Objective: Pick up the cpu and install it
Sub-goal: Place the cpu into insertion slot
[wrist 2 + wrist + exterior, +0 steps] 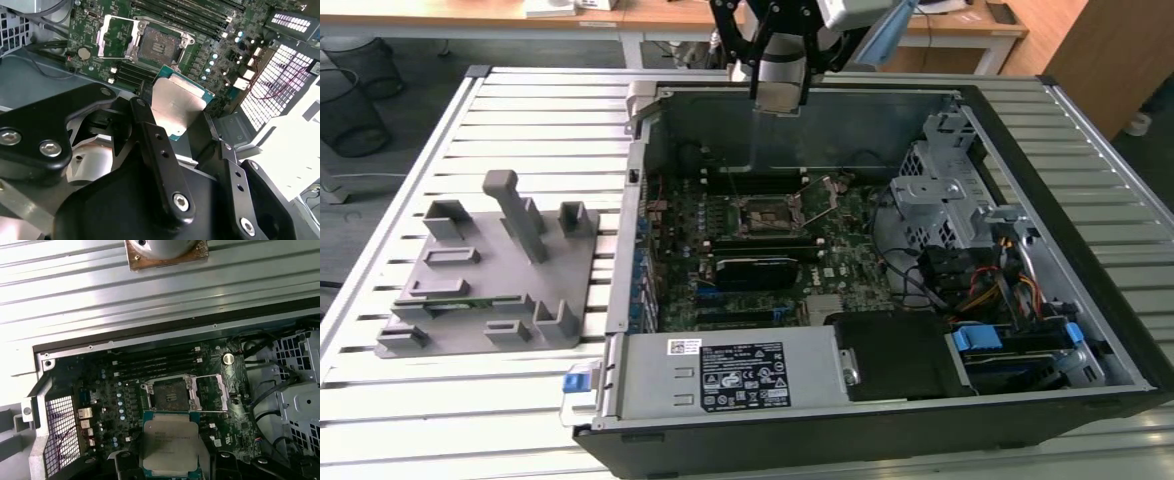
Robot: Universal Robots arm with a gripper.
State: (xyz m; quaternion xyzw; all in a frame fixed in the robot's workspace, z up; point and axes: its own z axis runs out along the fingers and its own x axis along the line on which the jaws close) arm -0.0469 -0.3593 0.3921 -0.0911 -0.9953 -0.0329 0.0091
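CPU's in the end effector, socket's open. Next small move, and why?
Probably shift across until the cpu sits over the open socket, before descending. The end effector grips it above the computer case, and both wrist views show the socket offset from the cpu.

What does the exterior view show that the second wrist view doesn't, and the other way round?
Exterior view: the whole open computer case on a slatted table, a grey fixture at the exterior view's left, and the power supply along the case's near edge.

Second wrist view: the cpu up close, silver top with a green rim, clamped in the black gripper above the board.

Both: the green motherboard and its open socket, with nothing seated in it.
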